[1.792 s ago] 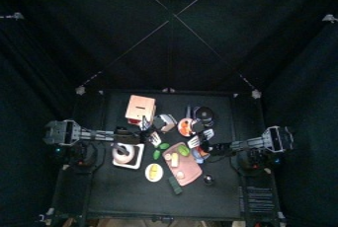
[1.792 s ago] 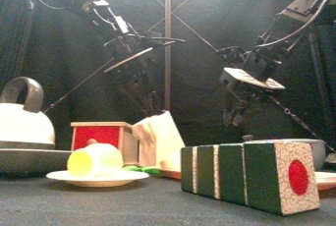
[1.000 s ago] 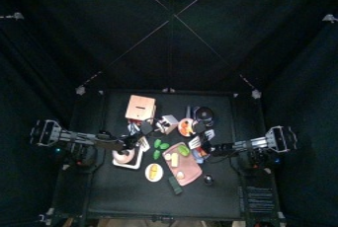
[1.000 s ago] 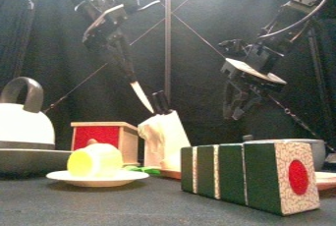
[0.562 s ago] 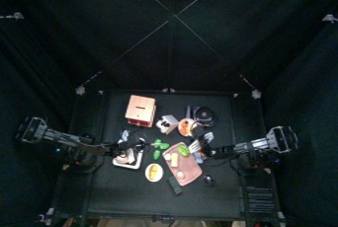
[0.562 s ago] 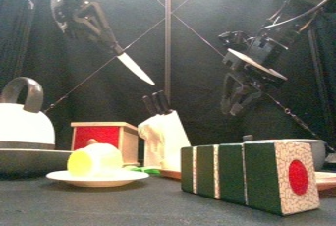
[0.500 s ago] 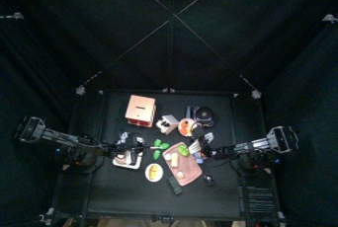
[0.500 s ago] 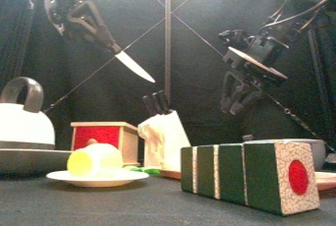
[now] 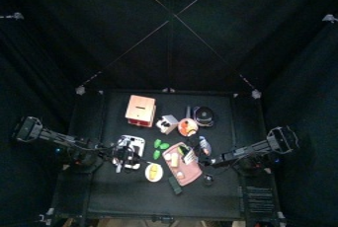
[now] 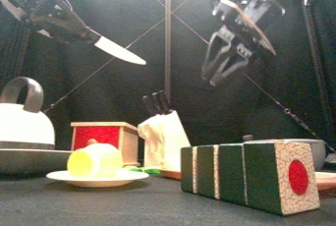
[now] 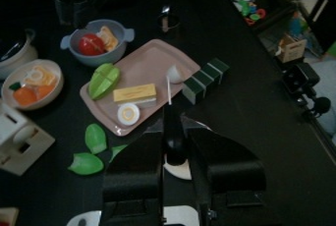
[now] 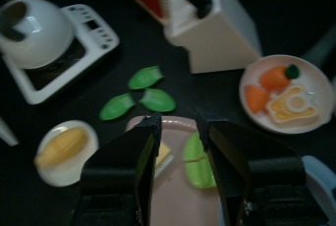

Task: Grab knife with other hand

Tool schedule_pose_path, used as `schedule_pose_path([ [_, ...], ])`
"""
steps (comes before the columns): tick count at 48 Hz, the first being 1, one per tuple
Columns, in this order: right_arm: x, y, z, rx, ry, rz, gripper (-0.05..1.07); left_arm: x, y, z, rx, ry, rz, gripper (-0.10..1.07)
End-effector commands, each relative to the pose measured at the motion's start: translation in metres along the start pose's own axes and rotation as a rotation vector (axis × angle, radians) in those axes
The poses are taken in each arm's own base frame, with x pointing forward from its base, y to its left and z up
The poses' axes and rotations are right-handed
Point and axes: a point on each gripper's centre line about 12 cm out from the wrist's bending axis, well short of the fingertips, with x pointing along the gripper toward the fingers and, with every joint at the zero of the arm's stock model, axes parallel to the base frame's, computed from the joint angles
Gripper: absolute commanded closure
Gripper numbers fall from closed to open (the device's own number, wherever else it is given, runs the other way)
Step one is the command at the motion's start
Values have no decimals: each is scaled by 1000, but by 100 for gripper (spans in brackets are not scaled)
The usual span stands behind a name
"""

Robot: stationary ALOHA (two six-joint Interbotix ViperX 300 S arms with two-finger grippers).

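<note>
The knife (image 10: 118, 51) has a pale blade and a dark handle. It hangs high over the table's left side, blade pointing down to the right. My left gripper (image 10: 53, 19) is shut on the handle. In the left wrist view the knife (image 11: 171, 97) runs straight out from between the jaws of the left gripper (image 11: 171, 159), over the pink tray (image 11: 112, 112). My right gripper (image 10: 231, 51) hangs high on the right, open, nothing in it, well apart from the blade. The right gripper (image 12: 194, 156) looks down on the tray and the green leaves (image 12: 140, 94).
A white knife block (image 10: 163, 138) stands mid-table, with a red box (image 10: 102, 138) and a white kettle (image 10: 23, 118) to its left. A plate with a lemon (image 10: 96, 163) and a green striped block (image 10: 257, 176) sit at the front. A bowl of orange food (image 12: 281, 94) lies near the block.
The left arm has drawn the knife out of the block and carried it up and to the left. The right gripper has risen higher, its jaws still open.
</note>
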Motion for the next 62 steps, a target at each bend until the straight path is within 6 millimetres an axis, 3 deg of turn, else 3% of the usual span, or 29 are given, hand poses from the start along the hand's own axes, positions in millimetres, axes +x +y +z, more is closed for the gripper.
schedule_pose_path([
  [1, -4, 13, 6, 49, 17, 41, 29, 3, 0, 9, 21, -22, -16, 50],
  [11, 4, 30, -5, 47, 79, 92, 29, 10, 8, 4, 20, 7, 7, 50],
  [16, -3, 44, -1, 30, 73, 172, 29, 8, 5, -5, 18, 26, 1, 50],
  [22, -13, 58, 6, 147, 134, 244, 29, 4, 6, -7, -21, 20, 11, 50],
  [32, 1, 62, -10, 168, 195, 235, 29, 0, 6, -7, -69, 6, 11, 50],
  [42, 13, 81, -8, 315, 282, 332, 29, 2, 5, -11, -76, 24, 11, 50],
  [54, 26, 53, -8, 386, 326, 151, 29, 3, 6, -12, -74, 28, 13, 50],
  [62, 21, 43, -6, 321, 398, -9, 28, 3, 6, -13, -76, 29, 14, 50],
])
